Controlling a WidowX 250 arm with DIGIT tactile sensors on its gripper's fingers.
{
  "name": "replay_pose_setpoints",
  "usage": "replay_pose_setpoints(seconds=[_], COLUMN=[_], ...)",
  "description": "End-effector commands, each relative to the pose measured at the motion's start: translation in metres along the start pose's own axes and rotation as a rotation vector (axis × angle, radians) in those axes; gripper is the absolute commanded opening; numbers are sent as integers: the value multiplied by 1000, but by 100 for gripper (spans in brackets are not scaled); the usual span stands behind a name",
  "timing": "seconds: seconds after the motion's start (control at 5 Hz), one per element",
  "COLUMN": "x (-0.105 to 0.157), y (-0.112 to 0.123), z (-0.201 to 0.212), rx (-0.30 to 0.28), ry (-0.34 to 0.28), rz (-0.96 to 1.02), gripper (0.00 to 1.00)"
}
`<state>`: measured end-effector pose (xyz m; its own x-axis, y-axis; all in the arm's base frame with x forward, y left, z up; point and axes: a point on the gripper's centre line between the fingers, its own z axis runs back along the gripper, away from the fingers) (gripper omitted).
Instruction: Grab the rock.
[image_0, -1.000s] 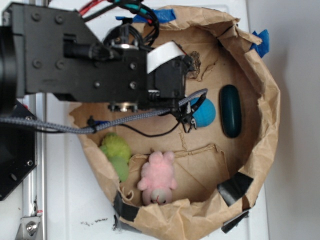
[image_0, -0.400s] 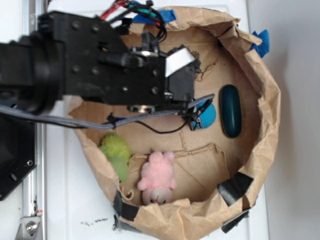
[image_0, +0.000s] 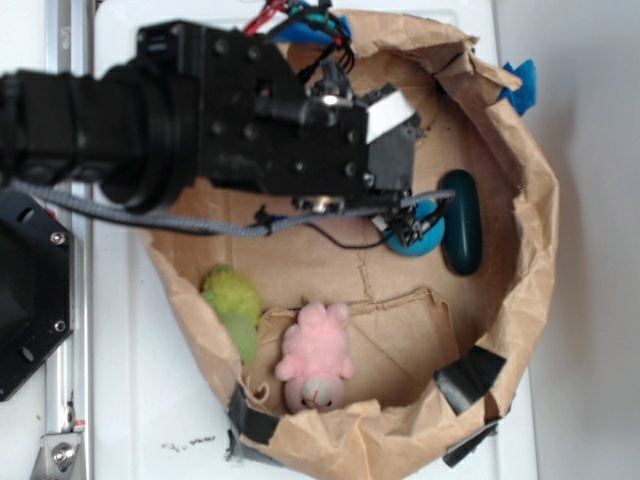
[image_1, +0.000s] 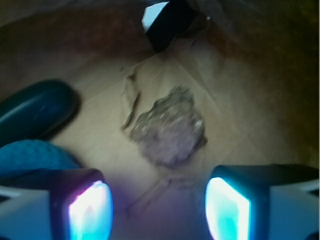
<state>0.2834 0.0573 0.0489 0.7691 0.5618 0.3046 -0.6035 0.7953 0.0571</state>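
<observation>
Gripper: the black gripper (image_1: 159, 210) of the robot arm has its jaws spread wide, with nothing between them. In the wrist view the two fingers (image_1: 87, 207) glow pale blue at the bottom corners.
Rock: the small lumpy brown-grey rock (image_1: 170, 126) lies on the paper floor, just ahead of the gap between the two fingers and a little nearer to the right one. It is not touched by either finger. In the exterior view the arm covers it and I cannot see it.
Arm: the big black robot arm (image_0: 230, 130) reaches in from the left and hangs over the upper part of the basin.
Basin: a round basin of crumpled brown paper (image_0: 530, 300), held with pieces of blue and black tape, holds all the objects.
Ball: the round blue ball (image_0: 428, 236) is half hidden under the wrist; in the wrist view it shows at the lower left, touching the edge of the left finger.
Oblong: the smooth dark-green oblong object (image_0: 462, 222) lies just beside the ball, on its right.
Toys: a pink plush toy (image_0: 316, 352) and a green plush toy (image_0: 234, 305) lie near the lower rim, well apart from the gripper.
</observation>
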Motion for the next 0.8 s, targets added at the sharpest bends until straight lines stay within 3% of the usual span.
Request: replay_pose_setpoints(seconds=[0.0,0.6], x=[33,35], y=[9,-2], z=[-2,-29], rx=[-6,24], ry=[-31,-6], rz=[30,-18], gripper=[100,100])
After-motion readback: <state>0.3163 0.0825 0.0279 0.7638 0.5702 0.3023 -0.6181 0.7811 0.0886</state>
